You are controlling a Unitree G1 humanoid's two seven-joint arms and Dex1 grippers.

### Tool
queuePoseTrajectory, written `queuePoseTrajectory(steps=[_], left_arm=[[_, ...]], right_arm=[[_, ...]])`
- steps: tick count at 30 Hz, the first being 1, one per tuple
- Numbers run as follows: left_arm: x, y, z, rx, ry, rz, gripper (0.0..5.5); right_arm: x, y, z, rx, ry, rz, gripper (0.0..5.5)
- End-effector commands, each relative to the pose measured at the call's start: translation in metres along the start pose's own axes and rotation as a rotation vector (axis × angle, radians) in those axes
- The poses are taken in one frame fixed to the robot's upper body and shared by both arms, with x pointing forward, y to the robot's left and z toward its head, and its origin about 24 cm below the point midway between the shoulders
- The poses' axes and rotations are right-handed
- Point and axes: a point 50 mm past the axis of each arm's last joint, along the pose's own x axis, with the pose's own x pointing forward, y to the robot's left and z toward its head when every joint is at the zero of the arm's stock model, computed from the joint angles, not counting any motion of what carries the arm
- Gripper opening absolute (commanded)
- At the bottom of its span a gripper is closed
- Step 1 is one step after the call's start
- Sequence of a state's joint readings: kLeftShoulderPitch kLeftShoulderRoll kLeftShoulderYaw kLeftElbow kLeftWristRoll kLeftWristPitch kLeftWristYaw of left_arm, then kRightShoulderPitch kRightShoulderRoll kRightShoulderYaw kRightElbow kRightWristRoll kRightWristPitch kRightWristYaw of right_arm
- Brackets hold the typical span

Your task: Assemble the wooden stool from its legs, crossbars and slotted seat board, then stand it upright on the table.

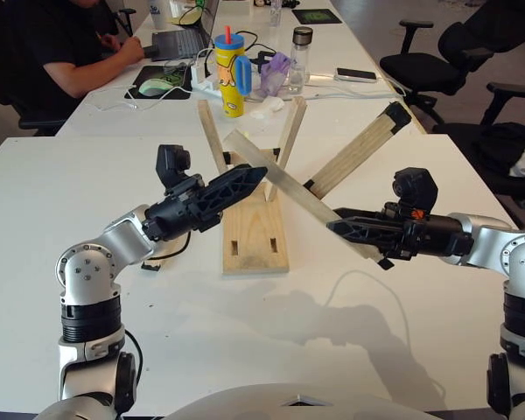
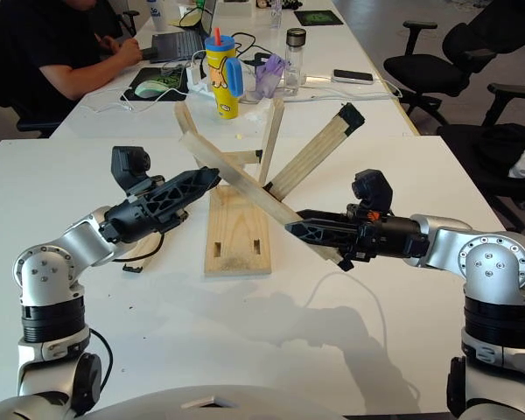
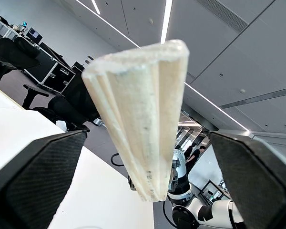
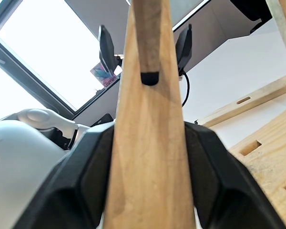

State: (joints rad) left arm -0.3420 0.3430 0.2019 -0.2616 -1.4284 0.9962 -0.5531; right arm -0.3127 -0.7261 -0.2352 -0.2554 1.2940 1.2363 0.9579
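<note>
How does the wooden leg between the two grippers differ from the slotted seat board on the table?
The leg is a long, narrow bar; the seat board is wide and flat. The leg hangs slanted in the air, clamped in the right gripper, its upper end between the open fingers of the left gripper; the seat board lies flat on the table. Both are pale wood.

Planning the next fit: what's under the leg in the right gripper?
The seat board lies flat on the table beneath the leg, two slots showing. The leg covers part of its far end.
</note>
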Motion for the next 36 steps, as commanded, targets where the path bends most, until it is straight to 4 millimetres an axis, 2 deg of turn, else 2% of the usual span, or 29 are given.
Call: queuePoseTrajectory(steps=[1,3,5,19,23,24,32,34,36], left_arm=[[0.004,-0.004,-0.003,-0.003,0.047,-0.019,4.74],[0.004,-0.004,-0.005,-0.006,0.066,-0.021,4.74],[0.005,-0.005,-0.007,-0.007,0.074,-0.021,4.48],[-0.002,-0.005,-0.011,-0.021,0.111,-0.007,2.17],[-0.007,-0.002,-0.013,-0.014,0.122,0.024,2.05],[-0.008,-0.002,-0.013,-0.011,0.125,0.030,2.05],[-0.027,0.002,-0.009,0.007,0.120,0.103,2.05],[-0.036,0.001,-0.007,0.026,0.132,0.137,2.05],[-0.052,-0.002,0.004,0.057,0.138,0.185,2.05]], right_arm=[[0.001,0.004,-0.003,-0.004,0.031,0.014,2.05],[0.001,0.004,-0.004,0.002,0.034,0.016,2.05],[0.001,0.004,-0.005,0.006,0.040,0.020,2.05],[0.001,0.002,-0.013,0.024,0.050,0.010,2.05],[0.000,-0.003,-0.012,0.038,0.015,-0.007,2.05],[-0.001,-0.005,-0.010,0.056,-0.013,-0.014,2.41],[-0.011,-0.010,-0.010,0.101,-0.124,-0.036,3.65],[-0.015,-0.018,-0.014,0.085,-0.117,-0.122,3.92],[-0.019,-0.030,-0.025,0.035,-0.057,-0.252,4.27]])
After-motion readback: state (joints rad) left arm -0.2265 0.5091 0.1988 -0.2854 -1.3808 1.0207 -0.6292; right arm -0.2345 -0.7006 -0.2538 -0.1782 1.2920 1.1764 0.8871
